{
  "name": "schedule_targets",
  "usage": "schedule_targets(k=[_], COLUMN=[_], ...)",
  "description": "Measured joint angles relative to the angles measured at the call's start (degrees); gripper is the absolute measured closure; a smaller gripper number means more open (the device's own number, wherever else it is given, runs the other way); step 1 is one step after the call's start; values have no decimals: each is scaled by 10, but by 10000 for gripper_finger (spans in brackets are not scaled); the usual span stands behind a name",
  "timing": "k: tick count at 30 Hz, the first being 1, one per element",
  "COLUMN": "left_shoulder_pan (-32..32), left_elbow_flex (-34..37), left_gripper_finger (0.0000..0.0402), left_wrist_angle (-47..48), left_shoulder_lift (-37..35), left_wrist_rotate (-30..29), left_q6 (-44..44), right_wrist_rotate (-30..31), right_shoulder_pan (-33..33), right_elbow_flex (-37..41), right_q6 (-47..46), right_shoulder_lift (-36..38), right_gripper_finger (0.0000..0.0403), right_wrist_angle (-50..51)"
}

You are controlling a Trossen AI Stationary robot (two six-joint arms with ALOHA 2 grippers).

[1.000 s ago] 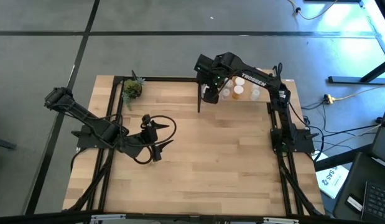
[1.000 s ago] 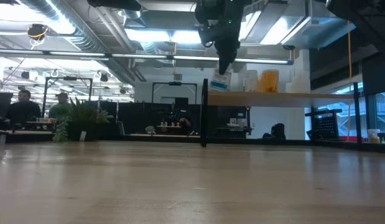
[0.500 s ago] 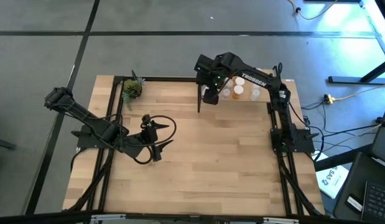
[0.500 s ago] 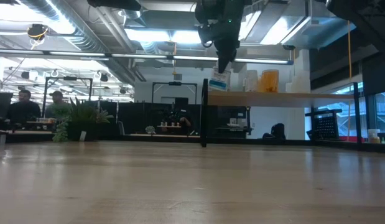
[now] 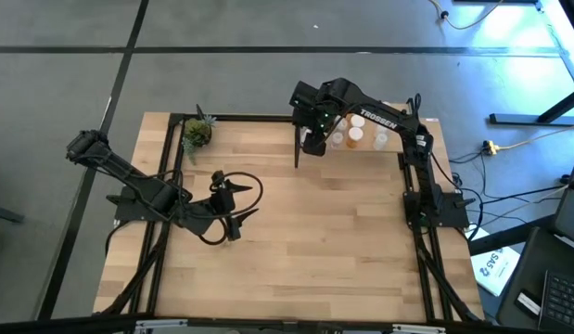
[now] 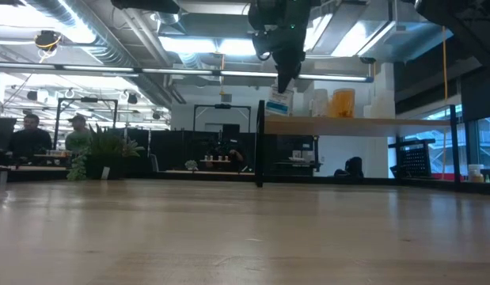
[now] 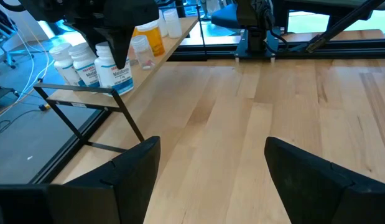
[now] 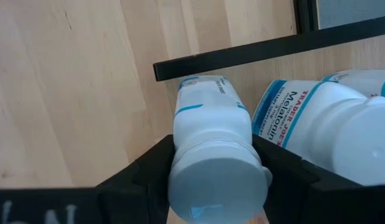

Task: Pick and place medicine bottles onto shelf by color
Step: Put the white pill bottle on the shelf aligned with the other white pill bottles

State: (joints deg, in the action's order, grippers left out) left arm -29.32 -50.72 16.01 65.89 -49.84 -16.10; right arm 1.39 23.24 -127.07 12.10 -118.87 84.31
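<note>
The shelf (image 5: pixel 365 149) stands at the table's far right and shows as a raised board (image 6: pixel 363 124) in the low view. On it stand white bottles (image 7: pixel 80 67), clear ones (image 7: pixel 141 50) and orange ones (image 7: pixel 153 37). My right gripper (image 8: pixel 214 168) hangs over the shelf's left end, shut on a white medicine bottle (image 6: pixel 279 101). A neighbouring white bottle (image 8: pixel 323 118) stands close beside it. My left gripper (image 5: pixel 233 199) waits open over the table's left middle, with nothing between its fingers. My right gripper pinches the white bottle's upper body, just below the cap (image 8: pixel 211 140), between its two fingers (image 8: pixel 148 171). The fingers come from above, pointing down. The bottle hangs cap up, slightly tilted, with its base at the shelf's left end; whether it touches the board I cannot tell.
A small green plant (image 5: pixel 197 133) sits at the table's far left corner. A black frame (image 5: pixel 166 186) runs along the table's edges, and black posts (image 6: pixel 260 142) carry the shelf. Bare wood (image 5: pixel 314 232) fills the middle and near part. People sit in the room behind.
</note>
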Motion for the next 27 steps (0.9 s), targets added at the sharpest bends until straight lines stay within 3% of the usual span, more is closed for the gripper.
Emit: schedule_targets(k=[13, 21, 27], left_shoulder_pan=[0, 0, 0], left_elbow_flex=[0, 0, 0], left_gripper_finger=[118, 118, 118], left_wrist_angle=[0, 0, 0], left_shoulder_lift=[0, 0, 0], left_wrist_rotate=[0, 0, 0], left_q6=[0, 0, 0], right_wrist_rotate=[14, 10, 9], right_shoulder_pan=[0, 0, 0], right_elbow_flex=[0, 0, -4], right_q6=[2, 2, 2], right_shoulder_lift=[0, -1, -1], right_gripper_finger=[225, 150, 128], right_wrist_angle=[14, 14, 18])
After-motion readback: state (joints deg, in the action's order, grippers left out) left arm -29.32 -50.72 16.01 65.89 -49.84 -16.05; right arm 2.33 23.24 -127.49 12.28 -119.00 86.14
